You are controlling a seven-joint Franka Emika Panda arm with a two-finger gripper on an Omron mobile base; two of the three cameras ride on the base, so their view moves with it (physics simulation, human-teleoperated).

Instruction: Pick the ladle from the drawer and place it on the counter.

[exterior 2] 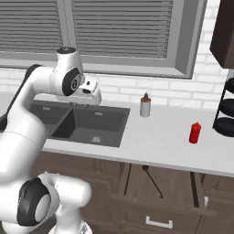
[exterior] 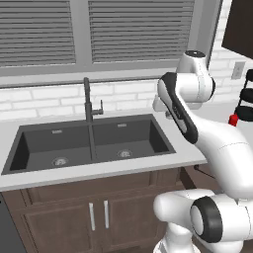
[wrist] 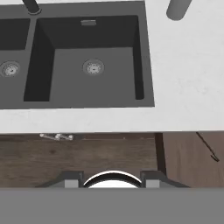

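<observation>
The dark brown drawer (exterior 2: 179,183) stands pulled open under the counter (exterior 2: 160,132), right of the sink. Inside it lies the thin black ladle (exterior 2: 153,182), its small bowl toward the counter and its handle pointing outward. In the hand view the drawer (wrist: 188,157) is at the lower right, with the ladle's handle (wrist: 206,147) showing as a thin dark line. My gripper (exterior 2: 81,104) hangs in front of the right sink basin, well left of the drawer and higher than the counter. Its fingertips (wrist: 72,179) stand wide apart with nothing between them, so it is open.
A dark double sink (exterior: 89,141) with a tall black faucet (exterior: 88,99) is set into the counter. A grey bottle (exterior 2: 145,106) stands by the wall and a red bottle (exterior 2: 195,132) farther right. A black tiered rack (exterior 2: 226,114) is at the right edge. The two-door cabinet (exterior: 99,215) is below the sink.
</observation>
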